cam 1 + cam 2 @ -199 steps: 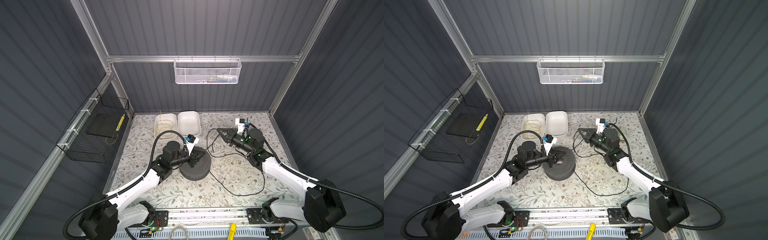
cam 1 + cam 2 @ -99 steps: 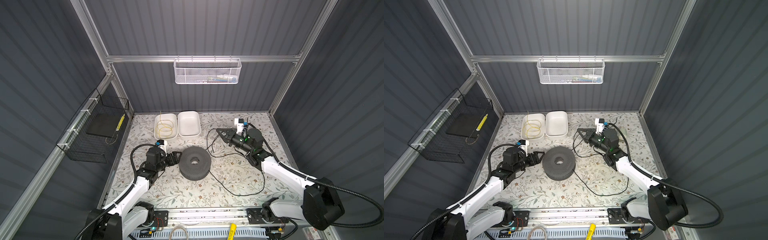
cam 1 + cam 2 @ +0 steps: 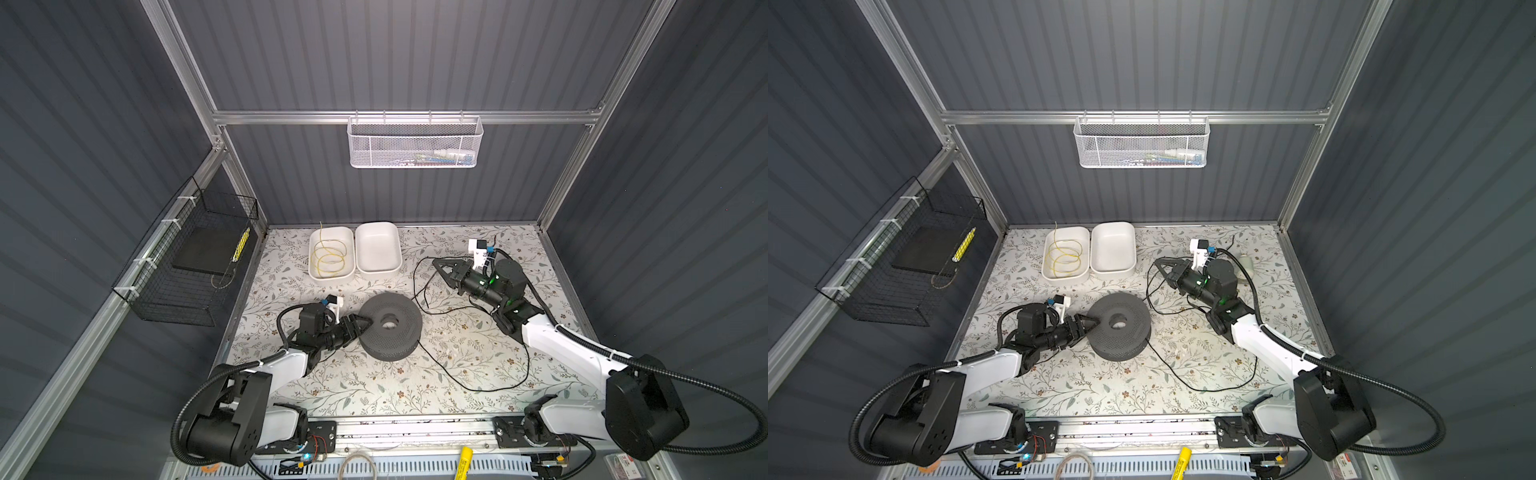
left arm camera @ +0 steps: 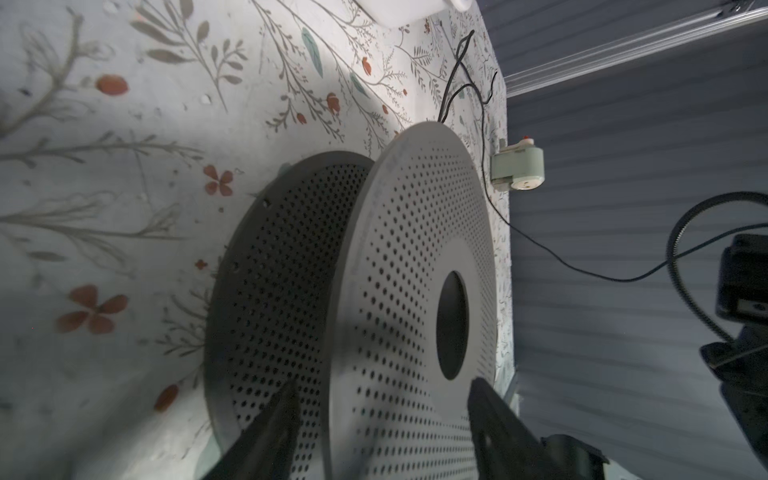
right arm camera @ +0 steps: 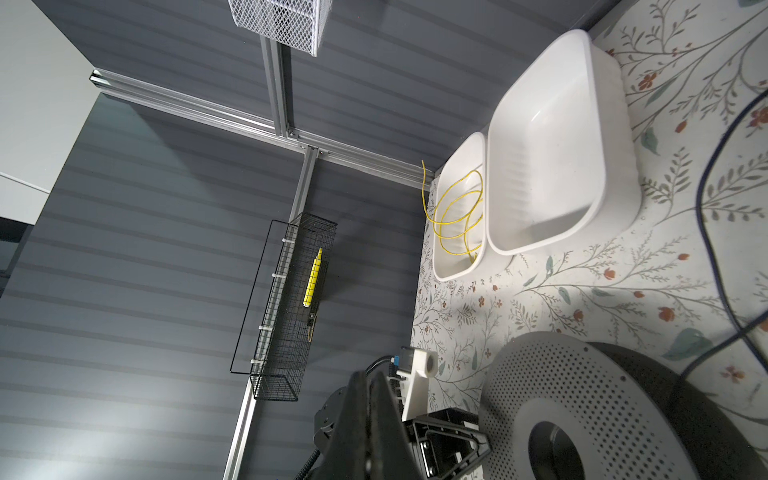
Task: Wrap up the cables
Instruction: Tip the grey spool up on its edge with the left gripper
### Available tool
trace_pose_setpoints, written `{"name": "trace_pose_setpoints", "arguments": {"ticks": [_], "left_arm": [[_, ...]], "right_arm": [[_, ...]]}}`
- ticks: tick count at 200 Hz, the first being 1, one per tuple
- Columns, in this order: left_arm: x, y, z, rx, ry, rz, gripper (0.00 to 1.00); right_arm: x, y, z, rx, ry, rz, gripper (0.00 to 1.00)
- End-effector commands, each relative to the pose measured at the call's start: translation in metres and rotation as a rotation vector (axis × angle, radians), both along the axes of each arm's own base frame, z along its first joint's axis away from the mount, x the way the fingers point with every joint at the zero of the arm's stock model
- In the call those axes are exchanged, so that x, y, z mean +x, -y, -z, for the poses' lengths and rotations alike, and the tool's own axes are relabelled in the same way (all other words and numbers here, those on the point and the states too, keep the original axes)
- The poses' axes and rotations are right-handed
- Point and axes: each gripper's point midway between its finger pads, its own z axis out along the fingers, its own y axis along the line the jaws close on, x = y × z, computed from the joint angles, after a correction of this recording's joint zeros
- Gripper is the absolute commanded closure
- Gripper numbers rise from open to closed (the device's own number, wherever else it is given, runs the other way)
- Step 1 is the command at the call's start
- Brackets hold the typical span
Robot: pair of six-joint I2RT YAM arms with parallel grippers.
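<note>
In both top views the cable (image 3: 480,390) lay loose over the right half of the surface (image 3: 374,388), reaching the spool (image 3: 399,343) at mid-surface and rising to the right claw (image 3: 437,263), pinched shut on it; winding seemed barely begun; at the far edge one white bin (image 3: 332,229) held a yellow wire coil (image 3: 330,257), the second bin (image 3: 378,249) nothing. In the left wrist view the fingers (image 4: 270,428) of the left claw (image 4: 382,384) gaped astride the spool's upper flange (image 4: 407,232); closing to steady it looked next. In the right wrist view the jaws met.

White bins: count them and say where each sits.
2. The white bin with the yellow wire coil sits at the back of the table; the empty white bin stands right beside it, nearer the middle. None looks hidden.
</note>
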Motion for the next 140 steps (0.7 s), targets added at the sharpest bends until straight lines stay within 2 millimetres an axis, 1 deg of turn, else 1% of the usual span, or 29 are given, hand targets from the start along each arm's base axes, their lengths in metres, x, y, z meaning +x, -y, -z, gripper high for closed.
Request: {"name": "trace_pose_setpoints", "arguments": {"ticks": [1,16,31,35,49,66,79,89,102,112,133,140], "left_arm": [[0.009,0.005,-0.022,-0.087,0.073,0.000,0.46],[0.009,0.004,-0.019,-0.077,0.068,-0.004,0.56],[0.009,0.000,-0.013,-0.039,0.062,-0.015,0.71],[0.009,-0.001,-0.013,-0.032,0.062,-0.020,0.74],[0.008,-0.004,-0.011,-0.003,0.063,-0.027,0.80],[0.008,-0.006,-0.015,0.021,0.074,-0.032,0.86],[0.010,-0.008,-0.022,0.057,0.089,-0.027,0.91],[0.012,-0.011,-0.030,0.097,0.103,-0.026,0.95],[0.016,-0.017,-0.046,0.161,0.133,-0.031,1.00],[0.019,-0.023,-0.061,0.218,0.157,-0.039,1.00],[0.028,-0.030,-0.103,0.325,0.247,-0.026,1.00],[0.031,-0.033,-0.115,0.358,0.264,-0.029,1.00]], "right_arm": [[-0.001,-0.002,-0.002,0.009,0.020,-0.014,1.00],[-0.001,-0.001,-0.001,0.011,0.019,-0.013,1.00],[-0.001,-0.001,-0.001,0.012,0.018,-0.013,1.00],[-0.001,-0.001,-0.001,0.013,0.019,-0.012,1.00],[-0.001,-0.001,-0.002,0.014,0.022,-0.011,1.00],[-0.002,0.000,-0.004,0.014,0.025,-0.011,1.00],[-0.003,0.001,-0.004,0.014,0.026,-0.009,1.00],[-0.003,0.001,-0.005,0.013,0.029,-0.009,1.00],[-0.004,0.002,-0.005,0.012,0.029,-0.008,1.00],[-0.004,0.002,-0.005,0.011,0.029,-0.008,1.00],[-0.003,0.003,-0.006,0.015,0.031,-0.003,1.00],[-0.003,0.003,-0.007,0.016,0.034,-0.003,1.00]]}}
